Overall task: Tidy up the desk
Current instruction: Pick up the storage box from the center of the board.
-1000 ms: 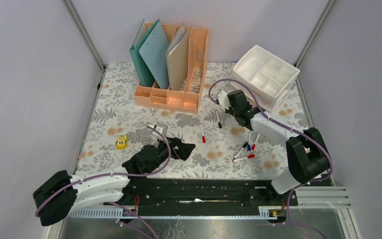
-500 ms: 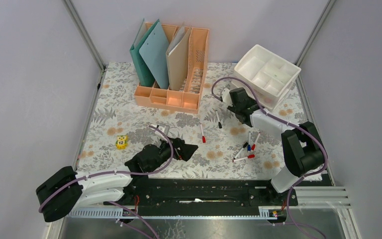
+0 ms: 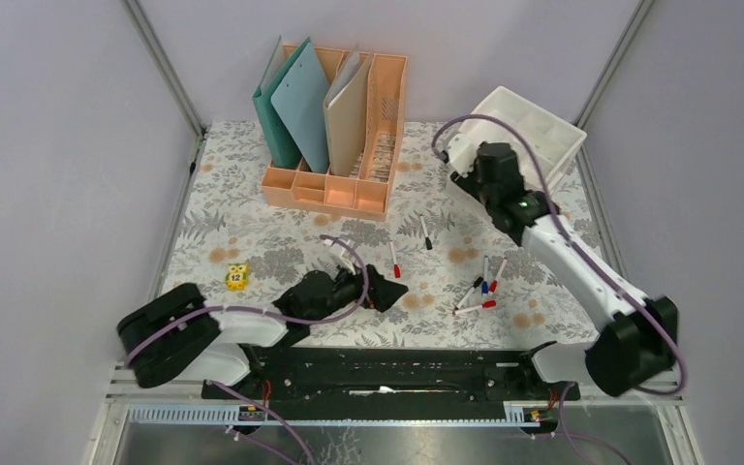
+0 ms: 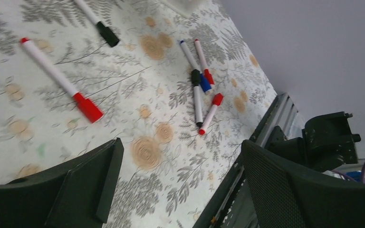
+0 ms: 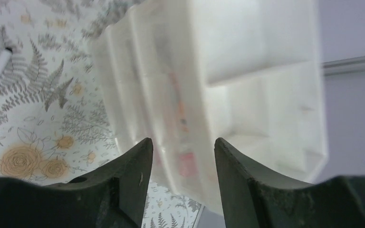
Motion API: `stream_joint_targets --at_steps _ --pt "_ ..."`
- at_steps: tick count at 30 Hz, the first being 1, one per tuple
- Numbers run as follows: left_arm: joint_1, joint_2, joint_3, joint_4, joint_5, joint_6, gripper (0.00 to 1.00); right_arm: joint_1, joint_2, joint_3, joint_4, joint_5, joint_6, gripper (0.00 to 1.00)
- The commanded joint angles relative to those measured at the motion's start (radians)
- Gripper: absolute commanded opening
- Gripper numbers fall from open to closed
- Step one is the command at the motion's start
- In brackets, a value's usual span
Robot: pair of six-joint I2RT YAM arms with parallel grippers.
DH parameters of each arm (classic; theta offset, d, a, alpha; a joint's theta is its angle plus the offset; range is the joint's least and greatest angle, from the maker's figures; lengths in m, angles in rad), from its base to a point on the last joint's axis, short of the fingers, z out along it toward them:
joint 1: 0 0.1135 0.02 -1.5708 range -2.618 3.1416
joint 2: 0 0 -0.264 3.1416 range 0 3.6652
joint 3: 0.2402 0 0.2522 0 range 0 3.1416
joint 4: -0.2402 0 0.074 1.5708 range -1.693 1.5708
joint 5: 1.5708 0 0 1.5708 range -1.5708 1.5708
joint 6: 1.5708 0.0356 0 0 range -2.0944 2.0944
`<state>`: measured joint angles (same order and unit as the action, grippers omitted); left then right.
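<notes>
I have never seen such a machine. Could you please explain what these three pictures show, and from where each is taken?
These are two robot arms bolted at the near edge of a desk. The wide picture looks down from above and behind them. The other two come from a camera on each wrist, so the dark shapes at the bottom are that arm's own fingers. On the desk stand a peach file rack with folders and a white drawer unit; loose markers and a small yellow figure lie nearby. The left gripper hovers open near the markers; the right gripper is open at the drawer unit. Neither holds anything.
</notes>
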<state>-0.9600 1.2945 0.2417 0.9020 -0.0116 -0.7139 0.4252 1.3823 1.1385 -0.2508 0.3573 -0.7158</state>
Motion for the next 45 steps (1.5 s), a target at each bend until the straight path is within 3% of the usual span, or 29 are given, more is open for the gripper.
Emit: stream_joint_targets --at_steps 1,5,12,13,14,19,34,45 --pt "0.004 0.117 0.112 0.185 0.101 -0.031 0.99 -0.01 -0.143 0.043 -0.004 -0.019 0.022 0.58" --pt "0.004 0.205 0.17 0.214 0.139 -0.048 0.99 -0.064 -0.166 0.097 -0.004 -0.019 0.022 0.58" --pt "0.004 0.319 0.255 0.244 0.195 -0.081 0.99 -0.211 -0.056 0.247 -0.004 -0.019 0.022 0.58" --pt "0.004 0.331 0.264 0.25 0.202 -0.086 0.99 -0.218 -0.036 0.26 -0.228 -0.381 0.1 0.64" --pt "0.004 0.345 0.273 0.257 0.209 -0.091 0.99 -0.221 -0.019 0.269 -0.382 -0.638 0.133 0.69" --pt "0.006 0.386 0.295 0.281 0.232 -0.113 0.99 -0.221 0.053 0.292 -0.443 -0.737 0.132 0.69" --pt "0.022 0.427 0.309 0.319 0.26 -0.141 0.99 -0.221 0.073 0.356 -0.433 -0.684 0.123 0.69" --pt "0.034 0.458 0.333 0.334 0.272 -0.164 0.99 -0.225 0.114 0.359 -0.366 -0.465 0.063 0.68"
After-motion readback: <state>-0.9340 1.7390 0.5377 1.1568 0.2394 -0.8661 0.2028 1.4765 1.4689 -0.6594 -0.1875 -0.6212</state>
